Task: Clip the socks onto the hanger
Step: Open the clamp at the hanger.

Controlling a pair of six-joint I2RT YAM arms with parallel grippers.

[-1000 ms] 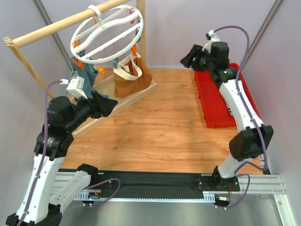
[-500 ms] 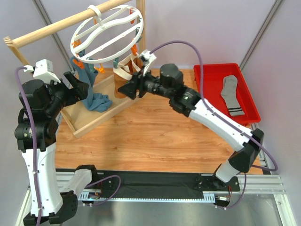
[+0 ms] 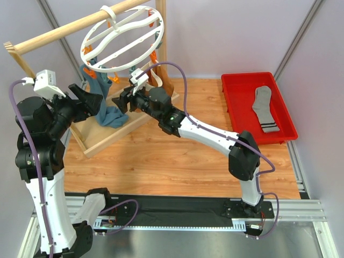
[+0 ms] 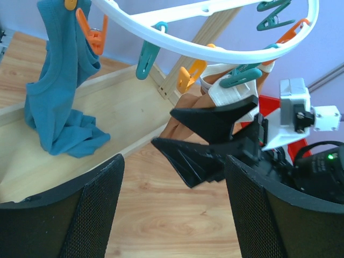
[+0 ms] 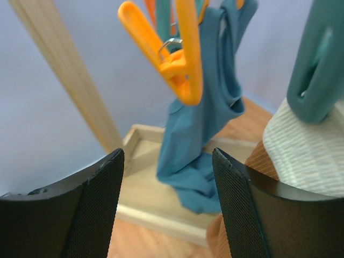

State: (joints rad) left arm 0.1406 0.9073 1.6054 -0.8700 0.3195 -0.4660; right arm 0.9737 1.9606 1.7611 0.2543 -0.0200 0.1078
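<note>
The white round hanger (image 3: 121,37) hangs by its hook from the wooden rail, with orange and teal clips dangling under it. A grey sock (image 3: 266,109) with a striped cuff lies in the red tray (image 3: 231,88) at the right; I make out only one sock shape. My left gripper (image 3: 92,102) is open and empty, raised left of the hanger, facing right. My right gripper (image 3: 123,100) is open and empty below the hanger, fingers toward the left gripper. In the right wrist view an orange clip (image 5: 177,59) and a teal clip (image 5: 317,70) hang just above my open fingers (image 5: 91,209).
A teal-blue cloth (image 3: 105,110) hangs from a clip into the wooden base frame (image 3: 107,141). The brown tote bag (image 3: 164,86) with cream handles stands behind my right arm. The wooden rail (image 3: 59,32) and its upright post (image 3: 161,37) carry the hanger.
My right arm swung from over the red tray far left to under the hanger, uncovering the sock. My left gripper rose and drew back to the left.
</note>
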